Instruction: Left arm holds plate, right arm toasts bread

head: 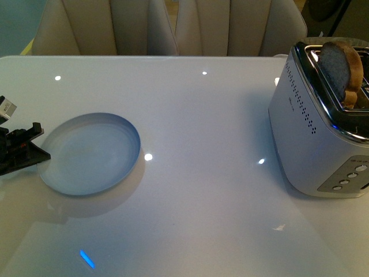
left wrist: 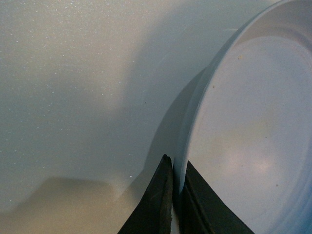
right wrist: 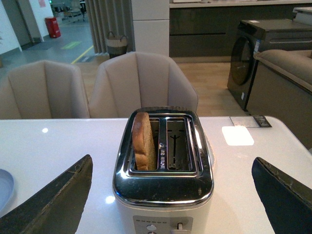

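The pale blue-white plate point(head: 91, 153) lies on the white table at the left. My left gripper point(head: 41, 151) is shut on its left rim; in the left wrist view the two dark fingers point(left wrist: 158, 200) pinch the plate's rim point(left wrist: 187, 141). The bread point(head: 341, 68) stands upright in one slot of the white and chrome toaster point(head: 314, 135) at the right, its top sticking out. In the right wrist view the bread point(right wrist: 143, 141) is in the toaster's point(right wrist: 163, 195) left-hand slot. My right gripper point(right wrist: 170, 204) is open, its fingers point(right wrist: 53, 204) wide on either side of the toaster, holding nothing.
The toaster's lever point(right wrist: 179, 226) and buttons point(head: 349, 178) are on its near end. Beige chairs point(head: 173, 26) stand along the table's far edge. A paper card point(right wrist: 250, 121) lies on the table beyond the toaster.
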